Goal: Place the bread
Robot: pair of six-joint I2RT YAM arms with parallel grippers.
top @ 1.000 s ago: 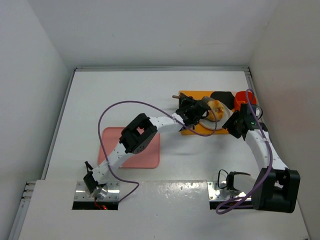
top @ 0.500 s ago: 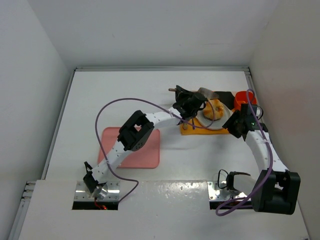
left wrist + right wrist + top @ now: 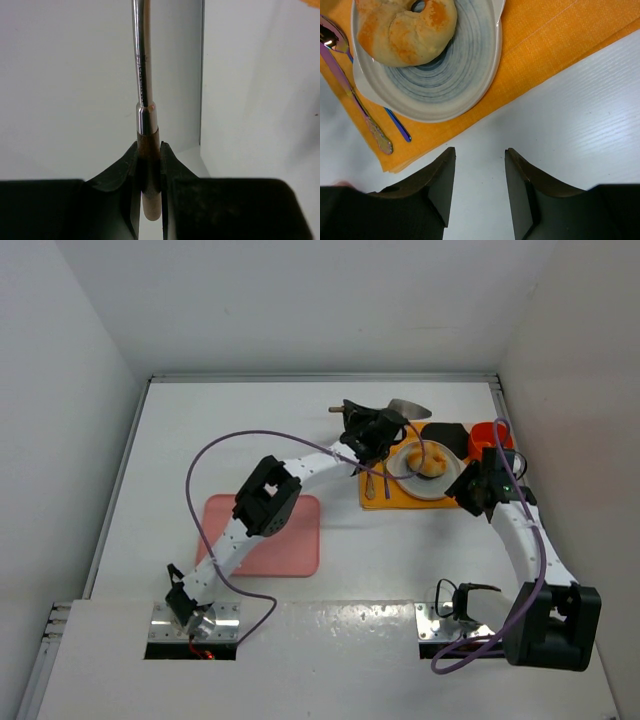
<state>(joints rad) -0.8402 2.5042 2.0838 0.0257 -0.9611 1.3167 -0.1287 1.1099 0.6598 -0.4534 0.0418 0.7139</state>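
My left gripper (image 3: 149,151) clenches a metal spatula (image 3: 143,75) by its brown handle; the fine engraving on its shaft is unreadable. My right gripper (image 3: 479,157) hangs released. The bread (image 3: 405,25) sits on the plate (image 3: 450,75), toward its 11 o'clock.

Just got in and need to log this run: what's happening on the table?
The bread sits on the plate, which lies on an orange placemat beside a spoon. The left gripper is shut on a metal spatula, its blade beyond the plate's far side. The right gripper hangs open and empty just off the placemat.
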